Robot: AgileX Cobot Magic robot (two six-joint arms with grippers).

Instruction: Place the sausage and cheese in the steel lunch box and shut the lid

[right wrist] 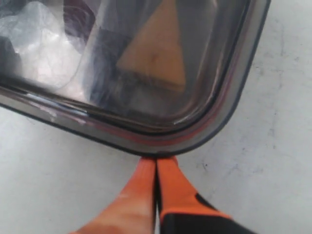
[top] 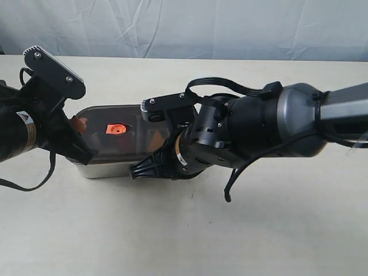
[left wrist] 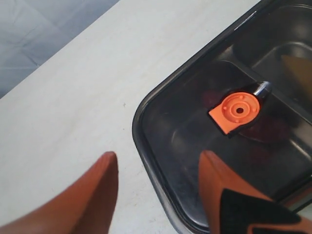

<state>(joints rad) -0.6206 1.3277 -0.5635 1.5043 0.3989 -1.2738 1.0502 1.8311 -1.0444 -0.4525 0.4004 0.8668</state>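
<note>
We saw a pale cream table (top: 184, 230) filling most of the exterior frame, with a creased grey cloth (top: 172, 23) along the top edge. The bulky dark right arm (top: 276, 126) reached in from the right edge to the centre, and the black left arm (top: 23, 126) entered from the left edge.

Between them, left of centre, sat the shiny rectangular steel lunch box (top: 106, 169), of which only the near wall showed. The dark smoky translucent plastic lid (top: 115, 144) lay flat on top of it, its small orange valve tab (top: 116, 130) facing up near the middle.

The left gripper (left wrist: 158, 155) stood half open and held nothing. It straddled a rounded corner at the lid's left end, with one orange finger (left wrist: 105, 195) over bare table and the other over the lid. We could not tell whether either one touched.

The right gripper (right wrist: 156, 163) was closed, finger against finger, with nothing between them. Its tips met the lid's rim at a rounded corner of the right end.

Through the lid the yellow-orange triangular cheese wedge (right wrist: 156, 56) lay inside the box, just beyond the right gripper's tips. A dim red shape beside the tab, too blurred for detail, looked like the red sausage (left wrist: 210, 96), just ahead of the left gripper.
</note>
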